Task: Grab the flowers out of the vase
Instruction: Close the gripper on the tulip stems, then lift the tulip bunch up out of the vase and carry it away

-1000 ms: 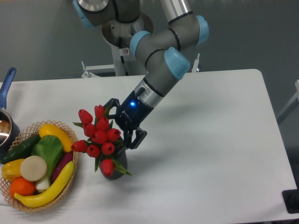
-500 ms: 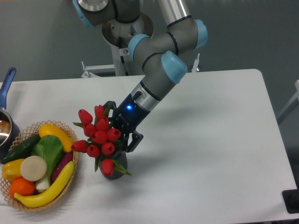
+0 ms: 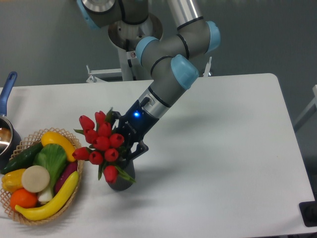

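The flowers [image 3: 101, 143], a bunch of red tulip buds with green leaves, stand in the dark grey vase [image 3: 123, 177] near the table's front left and lean to the upper left. My gripper [image 3: 128, 135] comes in from the right, just above the vase mouth. Its dark fingers [image 3: 140, 148] close around the bunch under the buds. The stems and the inner fingertips are hidden behind the buds and leaves.
A woven wicker basket [image 3: 74, 198] of toy vegetables and fruit sits at the front left, close beside the vase. A pot with a blue handle [image 3: 9, 87] is at the left edge. The arm's base stands behind the table's far edge.
The gripper shifted slightly left at the bunch and its fingers narrowed. The flowers have shifted slightly up and to the left; the vase has stayed put.
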Robot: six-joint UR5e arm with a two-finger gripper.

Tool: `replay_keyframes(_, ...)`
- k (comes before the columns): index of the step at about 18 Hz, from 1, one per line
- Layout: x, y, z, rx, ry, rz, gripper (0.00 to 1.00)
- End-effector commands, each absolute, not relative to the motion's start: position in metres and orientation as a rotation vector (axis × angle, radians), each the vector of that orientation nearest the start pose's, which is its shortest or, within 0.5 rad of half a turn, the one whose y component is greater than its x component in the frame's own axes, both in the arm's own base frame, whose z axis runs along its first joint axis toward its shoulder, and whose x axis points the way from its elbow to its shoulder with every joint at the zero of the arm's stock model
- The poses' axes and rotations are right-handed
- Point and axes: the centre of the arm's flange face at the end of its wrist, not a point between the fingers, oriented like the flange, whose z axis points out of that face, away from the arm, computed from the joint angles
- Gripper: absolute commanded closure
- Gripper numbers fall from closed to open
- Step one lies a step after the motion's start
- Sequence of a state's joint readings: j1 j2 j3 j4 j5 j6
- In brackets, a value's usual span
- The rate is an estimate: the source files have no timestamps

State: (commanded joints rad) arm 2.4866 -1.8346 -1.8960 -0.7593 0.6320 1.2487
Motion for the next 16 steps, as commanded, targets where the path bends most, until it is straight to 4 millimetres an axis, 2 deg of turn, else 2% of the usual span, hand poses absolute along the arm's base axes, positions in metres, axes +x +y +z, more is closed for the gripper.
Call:
replay_keyframes(10, -0.309, 0.499, 0.330, -2.143, 0.441, -0.307, 0.61)
replay_keyframes(16, -0.312, 0.491, 0.368, -2.094, 0.336, -0.329, 0.61)
